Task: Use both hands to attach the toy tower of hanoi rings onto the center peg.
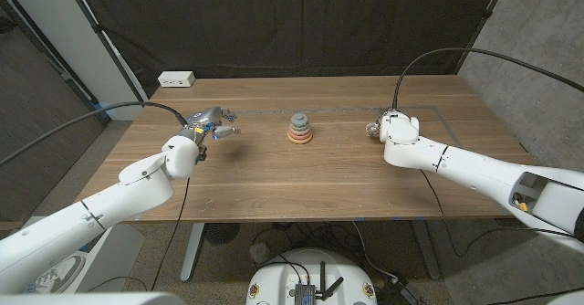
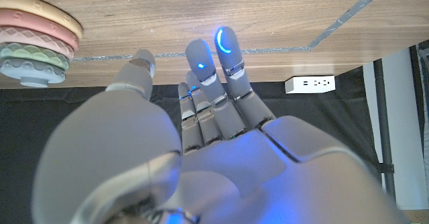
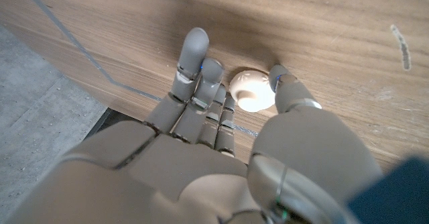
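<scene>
While left hand [image 1: 215, 122] hovers empty, fingers apart | right hand [image 3: 221, 127] surrounds cream ring [image 3: 251, 90], not yet closed on it | ring stack [image 1: 299, 129] between.

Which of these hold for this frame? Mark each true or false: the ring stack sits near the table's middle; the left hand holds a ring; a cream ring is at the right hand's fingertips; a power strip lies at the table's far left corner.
1. The ring stack stands near the middle of the wooden table. True.
2. The left hand holds a ring. False: its fingers are apart and hold nothing.
3. A cream ring lies at the right hand fingertips. True.
4. A white power strip lies at the table's far left corner. True.
</scene>
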{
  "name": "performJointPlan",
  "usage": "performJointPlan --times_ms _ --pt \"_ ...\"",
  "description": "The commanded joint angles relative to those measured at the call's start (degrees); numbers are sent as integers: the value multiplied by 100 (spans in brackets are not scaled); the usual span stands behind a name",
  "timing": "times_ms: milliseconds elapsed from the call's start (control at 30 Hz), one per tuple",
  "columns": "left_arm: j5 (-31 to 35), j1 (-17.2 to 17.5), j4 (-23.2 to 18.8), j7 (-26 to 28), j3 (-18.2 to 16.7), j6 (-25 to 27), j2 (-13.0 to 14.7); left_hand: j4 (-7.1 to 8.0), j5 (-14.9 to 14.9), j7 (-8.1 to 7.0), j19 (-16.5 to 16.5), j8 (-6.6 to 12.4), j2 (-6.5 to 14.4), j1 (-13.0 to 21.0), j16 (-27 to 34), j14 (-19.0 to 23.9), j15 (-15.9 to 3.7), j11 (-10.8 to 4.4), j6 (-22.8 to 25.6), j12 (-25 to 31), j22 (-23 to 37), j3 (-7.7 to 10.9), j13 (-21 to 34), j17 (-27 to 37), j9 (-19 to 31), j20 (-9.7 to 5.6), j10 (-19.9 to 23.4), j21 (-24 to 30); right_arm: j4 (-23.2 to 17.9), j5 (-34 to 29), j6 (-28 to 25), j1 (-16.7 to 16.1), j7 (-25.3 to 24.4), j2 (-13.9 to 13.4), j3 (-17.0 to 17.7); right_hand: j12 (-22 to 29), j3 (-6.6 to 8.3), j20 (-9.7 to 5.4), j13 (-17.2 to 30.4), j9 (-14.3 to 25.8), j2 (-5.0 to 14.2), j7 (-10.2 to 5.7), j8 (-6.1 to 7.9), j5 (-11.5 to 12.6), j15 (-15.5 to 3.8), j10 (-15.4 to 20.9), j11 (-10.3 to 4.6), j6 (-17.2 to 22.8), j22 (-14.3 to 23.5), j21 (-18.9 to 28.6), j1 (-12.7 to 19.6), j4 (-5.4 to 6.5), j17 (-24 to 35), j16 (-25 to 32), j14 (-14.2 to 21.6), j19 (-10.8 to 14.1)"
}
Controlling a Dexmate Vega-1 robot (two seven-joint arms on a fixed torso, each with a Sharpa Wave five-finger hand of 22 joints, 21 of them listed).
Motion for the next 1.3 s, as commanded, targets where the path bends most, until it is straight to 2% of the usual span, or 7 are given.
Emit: performJointPlan --times_ms 33,267,400,733,933,1133,1300 --pt "-40 -25 66 -7 27 -39 -27 -9 18 23 20 -9 13 -49 1 54 -361 -4 54 21 30 63 13 20 10 -770 50 -3 113 107 -1 37 -40 66 -133 53 -5 -576 25 2 40 -26 29 -26 -431 78 10 38 23 5 51 -9 23 1 63 36" --pt "-67 -49 96 -35 48 -78 -38 2 18 28 7 -9 43 -68 1 55 -360 19 65 23 31 86 15 29 14 -766 71 -8 111 189 20 12 -72 47 -139 70 -25 -579 33 -3 59 -46 48 -25 -433 141 -20 78 28 18 80 -13 18 4 89 67" --pt "-73 -55 91 -43 53 -80 -37 5 18 38 15 -6 61 -82 7 58 -361 20 84 25 48 103 16 44 17 -766 87 3 99 258 54 -65 -189 33 -74 138 -38 -581 62 -9 97 -93 91 -21 -435 338 -119 183 40 45 111 -10 101 82 204 127" --pt "-92 -26 37 -32 28 -58 -17 2 19 40 9 -7 96 -126 -6 35 -361 8 111 18 42 158 31 59 27 -765 97 -12 113 439 76 -167 -387 41 65 326 50 -614 175 -16 223 -275 287 15 -447 1019 -304 721 120 197 356 -58 439 418 678 613" --pt "-109 5 18 -4 6 -48 -12 -3 19 39 9 -9 102 -140 -6 34 -361 8 119 19 47 180 35 65 31 -766 113 -13 151 382 -46 -78 -364 72 -84 419 113 -617 244 -12 279 -270 334 3 -444 1436 -359 844 137 213 510 -59 521 663 1021 903" --pt "-120 42 -20 35 -38 -29 12 -12 21 45 0 -15 111 -153 -12 24 -361 22 118 9 58 212 34 69 37 -767 114 -12 123 477 62 -134 -503 55 8 395 162 -619 238 -7 312 -303 380 -5 -441 1568 -409 948 122 187 611 -61 522 767 1143 1010" --pt "-116 26 -26 23 -30 -11 13 -14 22 49 -1 -17 117 -161 -4 31 -361 18 119 6 63 227 41 81 39 -766 106 -10 60 557 145 -193 -588 7 95 363 203 -618 209 -7 375 -213 396 2 -438 1652 -383 987 131 183 646 -34 529 818 1211 1079"
